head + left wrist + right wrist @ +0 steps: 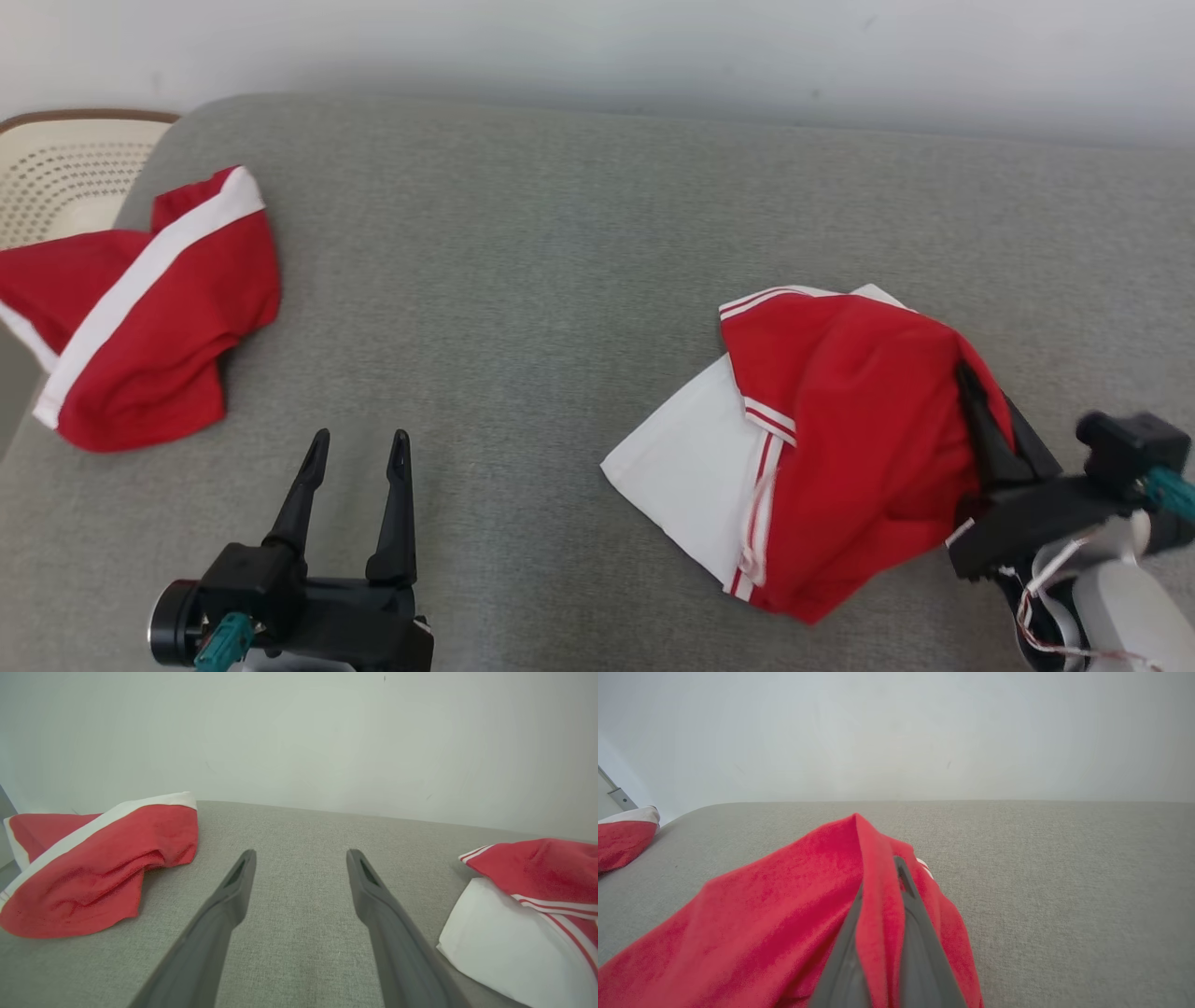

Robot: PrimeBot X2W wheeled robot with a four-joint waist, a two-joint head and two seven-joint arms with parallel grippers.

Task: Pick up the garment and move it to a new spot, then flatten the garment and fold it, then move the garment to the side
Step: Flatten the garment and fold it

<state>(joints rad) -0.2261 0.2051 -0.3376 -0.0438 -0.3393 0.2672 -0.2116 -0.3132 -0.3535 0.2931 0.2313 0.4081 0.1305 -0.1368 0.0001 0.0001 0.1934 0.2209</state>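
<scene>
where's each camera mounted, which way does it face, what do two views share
head view: on the head, looking forward and down at the grey cushion; left pincer open, right pincer shut on the red-and-white garment.
left wrist view: on the left wrist, facing the wall across the cushion; its own spread fingers.
right wrist view: on the right wrist, facing the wall; its fingers pinch the garment.
shared: head and left wrist views show the second red garment.
</scene>
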